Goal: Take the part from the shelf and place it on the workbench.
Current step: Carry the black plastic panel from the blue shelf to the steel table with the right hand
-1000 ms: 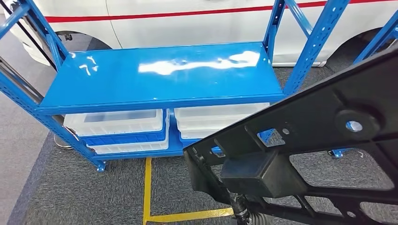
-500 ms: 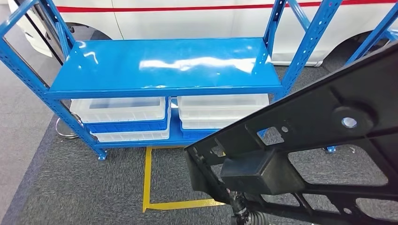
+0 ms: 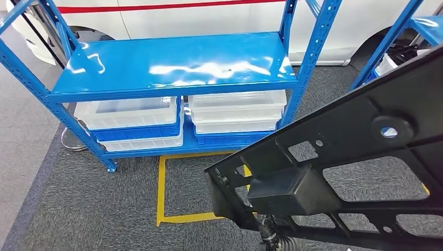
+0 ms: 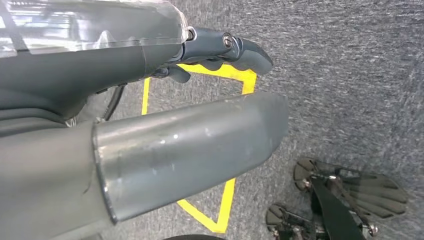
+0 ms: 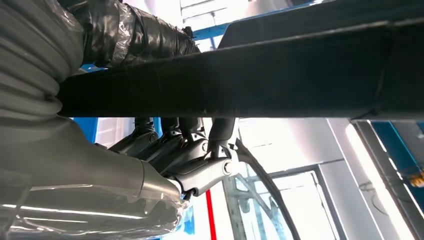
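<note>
Right hand (image 5: 190, 160) has its fingers hooked on the big black plastic frame part (image 3: 355, 172); left hand (image 4: 200, 65) hangs curled, holding nothing. We judge the part stiff, light but unwieldy; best gripped on a rib.

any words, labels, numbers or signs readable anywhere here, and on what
None can be read.
The black part in the right hand: no lettering or label visible.
The blue shelf rack and the clear bins: no labels visible.
The white vehicle: a red stripe, no text.
The floor: yellow tape lines, a marking, not writing.
</note>
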Robot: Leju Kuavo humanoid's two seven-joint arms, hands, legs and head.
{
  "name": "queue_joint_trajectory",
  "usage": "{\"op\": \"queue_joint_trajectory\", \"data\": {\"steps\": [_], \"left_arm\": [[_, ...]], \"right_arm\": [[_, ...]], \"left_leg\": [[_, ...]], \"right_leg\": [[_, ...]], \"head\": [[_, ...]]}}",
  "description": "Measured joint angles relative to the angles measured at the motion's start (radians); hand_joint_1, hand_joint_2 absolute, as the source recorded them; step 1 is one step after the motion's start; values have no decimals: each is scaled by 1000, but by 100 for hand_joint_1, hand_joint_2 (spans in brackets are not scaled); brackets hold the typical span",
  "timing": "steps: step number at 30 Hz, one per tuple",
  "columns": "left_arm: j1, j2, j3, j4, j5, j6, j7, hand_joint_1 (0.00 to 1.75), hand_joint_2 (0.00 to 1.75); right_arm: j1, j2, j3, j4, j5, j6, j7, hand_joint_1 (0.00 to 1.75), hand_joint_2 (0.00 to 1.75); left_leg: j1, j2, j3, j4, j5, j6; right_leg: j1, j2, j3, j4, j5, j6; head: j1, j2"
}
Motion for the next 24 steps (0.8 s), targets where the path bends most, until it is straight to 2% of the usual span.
{"op": "queue_joint_trajectory", "data": {"steps": [2,3,4,5,6,7,9,10,11,13,14,15,17,18,19,20,21,22,24], "left_arm": [[0,-1,0,0,0,1,-8,0,0],[-1,-1,0,0,0,1,-9,0,0],[-1,-1,0,0,0,1,-9,0,0],[-1,-1,0,0,0,2,-10,0,0],[-1,-1,0,0,0,2,-8,0,0],[-1,0,0,0,0,2,-5,0,0],[-1,4,0,0,0,0,7,0,0],[0,6,0,0,-1,-2,14,0,0],[0,8,0,0,-2,-3,19,0,0],[-1,9,0,0,-8,-3,27,0,0],[-2,9,0,0,-12,-3,31,0,0],[-1,9,0,0,-16,-2,34,0,0],[4,10,0,0,-21,-2,40,0,0],[7,10,0,0,-24,-2,43,0,0],[8,10,0,0,-26,-2,45,0,0],[8,10,0,0,-29,-2,47,0,0],[8,9,-1,0,-32,-2,48,0,0],[7,9,-2,0,-36,-2,48,0,0],[5,7,-6,0,-41,-2,47,0,0]], "right_arm": [[2,5,-3,0,0,5,0,175,175],[3,6,-4,0,0,6,0,175,175],[5,6,-6,0,0,7,0,175,175],[6,6,-7,1,0,7,0,175,175],[7,7,-9,1,0,8,0,175,175],[7,8,-10,1,-1,11,0,175,175],[7,11,-13,1,-5,23,0,175,175],[7,13,-15,1,-8,30,0,175,175],[7,14,-16,1,-11,34,0,175,175],[9,16,-18,1,-14,38,0,175,175],[10,17,-19,2,-15,38,0,175,175],[11,18,-20,2,-15,39,0,175,175],[13,19,-22,5,-15,39,0,175,175],[15,20,-22,7,-15,39,0,175,175],[17,20,-23,9,-15,38,0,175,175],[19,20,-24,11,-15,38,0,175,175],[22,20,-25,12,-15,37,0,175,175],[24,20,-26,13,-15,36,0,175,175],[27,21,-29,14,-15,34,0,175,175]], "left_leg": [[3,-6,-30,111,-93,-8],[4,-6,-41,167,-118,-10],[5,-6,-42,203,-121,-11],[5,-7,-27,206,-104,-10],[5,-12,7,170,-77,-6],[4,-30,58,99,-52,0],[4,-77,153,-46,-39,12],[3,-93,177,-88,-43,16],[1,-94,184,-102,-47,18],[1,-69,179,-111,-37,25],[4,-55,177,-117,-30,30],[6,-38,174,-122,-22,37],[6,-7,162,-124,-12,45],[5,8,155,-122,-10,46],[4,23,149,-119,-8,45],[4,37,143,-114,-7,44],[4,50,138,-109,-7,42],[4,63,134,-102,-8,40],[0,82,130,-88,-12,31]], "right_leg": [[0,9,-23,2,19,-5],[0,15,-34,3,28,-5],[1,21,-47,5,37,-4],[1,29,-58,7,45,-1],[1,39,-68,9,52,1],[0,48,-75,10,60,4],[0,65,-85,12,73,13],[-1,74,-89,12,80,18],[-2,83,-92,10,87,25],[-2,97,-98,10,96,39],[0,85,-106,23,86,43],[2,65,-121,54,61,46],[1,16,-167,168,-17,50],[-1,5,-188,229,-50,53],[-3,-1,-197,268,-66,56],[-5,-6,-187,272,-63,58],[-6,-13,-157,239,-45,59],[-6,-29,-111,174,-19,58],[0,-72,-37,54,6,48]], "head": [[0,0],[0,0],[0,0],[0,0],[0,0],[0,0],[0,0],[0,0],[0,0],[0,0],[1,0],[1,0],[2,0],[2,0],[2,0],[2,0],[2,0],[2,0],[2,0]]}}
